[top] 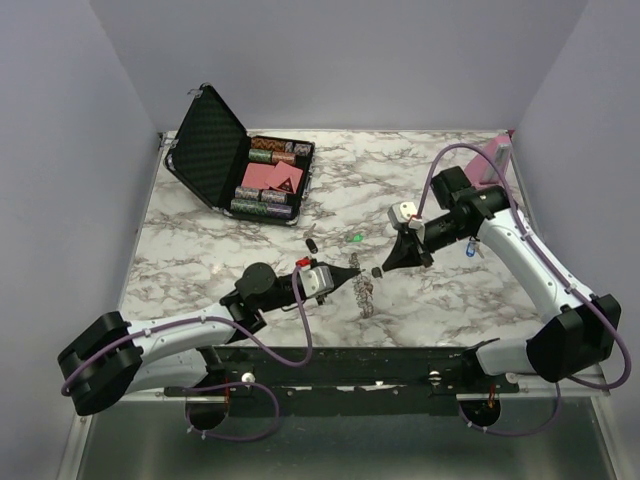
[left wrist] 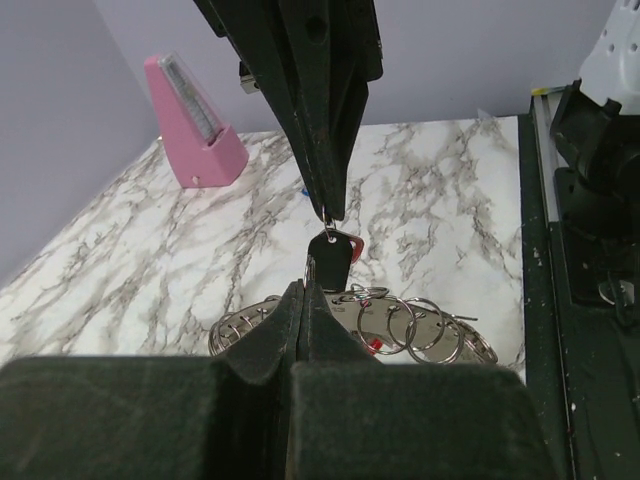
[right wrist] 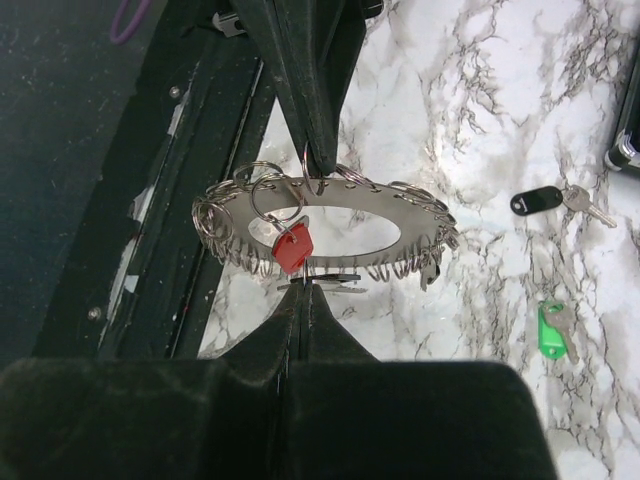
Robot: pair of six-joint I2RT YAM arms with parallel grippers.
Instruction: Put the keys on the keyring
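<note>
Keyring (right wrist: 370,195) is pinched by the left pincer (right wrist: 318,165), while the right pincer (left wrist: 328,205) clamps a black-headed key (left wrist: 331,258).

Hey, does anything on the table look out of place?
Three keys lie loose on the table, away from the keyring: black key and green key mid-table, blue key near the right arm. Nothing looks damaged.

We see the left arm (top: 175,335) and right arm (top: 530,262), white-shelled with black joints. Purple cables (top: 300,330) loop along both. Their fingers (left wrist: 270,340) are black wedges.
</note>
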